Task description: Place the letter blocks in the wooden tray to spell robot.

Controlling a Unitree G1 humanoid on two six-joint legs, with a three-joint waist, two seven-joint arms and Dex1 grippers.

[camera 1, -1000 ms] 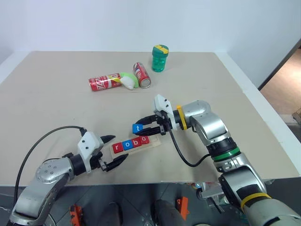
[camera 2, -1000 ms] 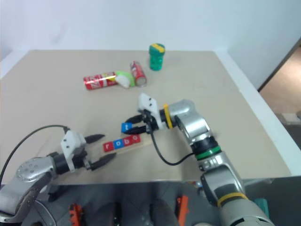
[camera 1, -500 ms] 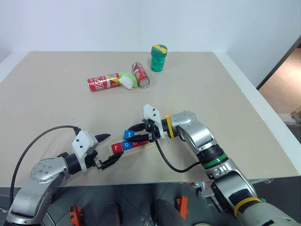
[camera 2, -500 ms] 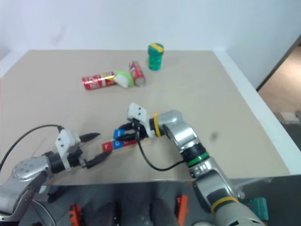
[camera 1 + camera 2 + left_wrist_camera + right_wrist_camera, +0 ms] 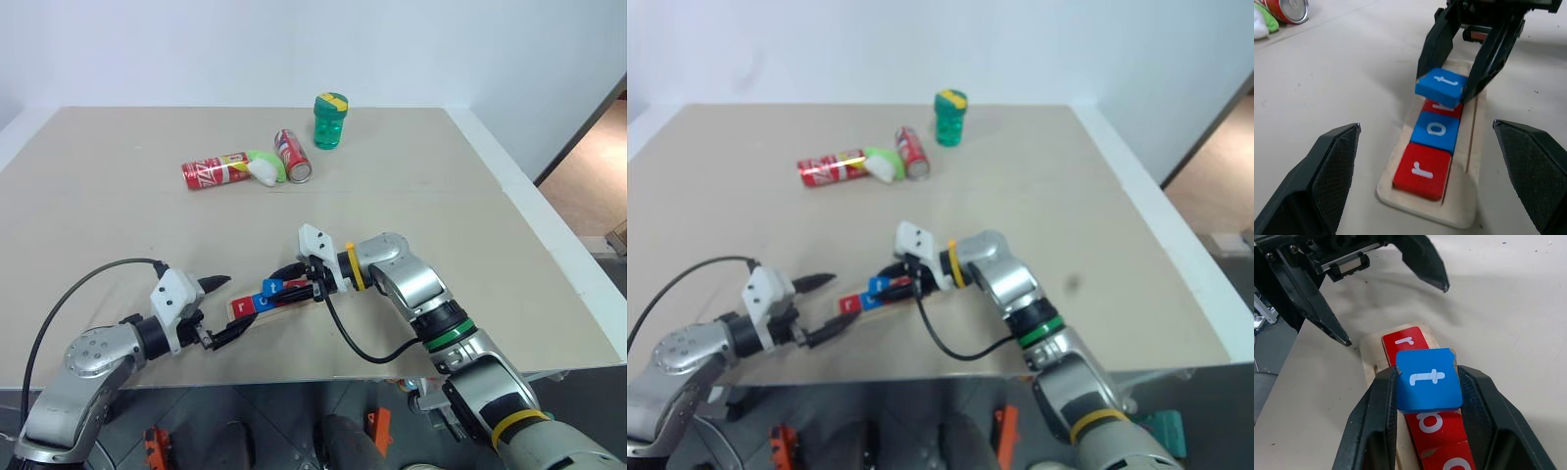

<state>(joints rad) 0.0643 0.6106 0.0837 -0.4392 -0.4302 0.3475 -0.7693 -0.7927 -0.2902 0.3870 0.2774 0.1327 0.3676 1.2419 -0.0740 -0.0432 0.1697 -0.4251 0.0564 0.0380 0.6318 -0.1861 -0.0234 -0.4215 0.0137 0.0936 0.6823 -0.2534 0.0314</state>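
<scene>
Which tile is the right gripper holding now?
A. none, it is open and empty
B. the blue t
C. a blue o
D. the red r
B: the right gripper is shut on the blue t tile, held above the tiles already in the tray, as the left wrist view also shows.

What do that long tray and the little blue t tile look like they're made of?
The wooden tray looks like pale unfinished wood: matte, light tan, with rounded corners and a routed groove. The blue t tile has a smooth painted-looking face with a white letter; whether it is wood or plastic beneath can't be told.
</scene>
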